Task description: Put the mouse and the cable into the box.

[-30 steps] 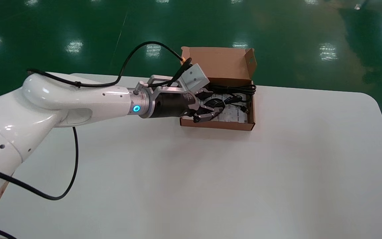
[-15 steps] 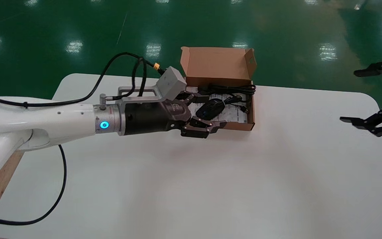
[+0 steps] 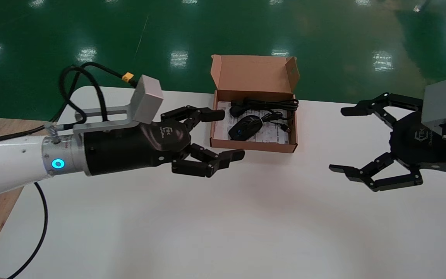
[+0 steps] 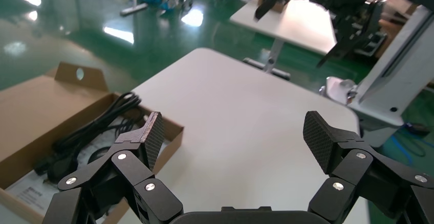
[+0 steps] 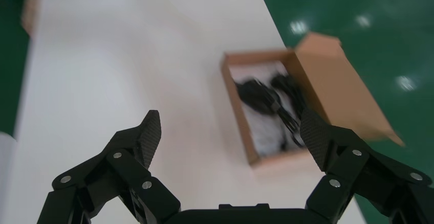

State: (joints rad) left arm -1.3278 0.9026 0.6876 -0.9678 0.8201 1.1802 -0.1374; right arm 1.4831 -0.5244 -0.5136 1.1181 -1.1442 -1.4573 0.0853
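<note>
Head view: we see the mouse (image 3: 245,127) and the coiled black cable (image 3: 269,104) lying inside the open cardboard box (image 3: 254,146), at the far side of the white surface (image 3: 223,217). Our left pincer (image 3: 229,134) hovers just beside the box's near left corner, spread wide and empty. Our right pincer (image 3: 339,140) hangs over the surface's right part, well apart from the box. Its 2 fingers are also spread wide, gripping nothing.
</note>
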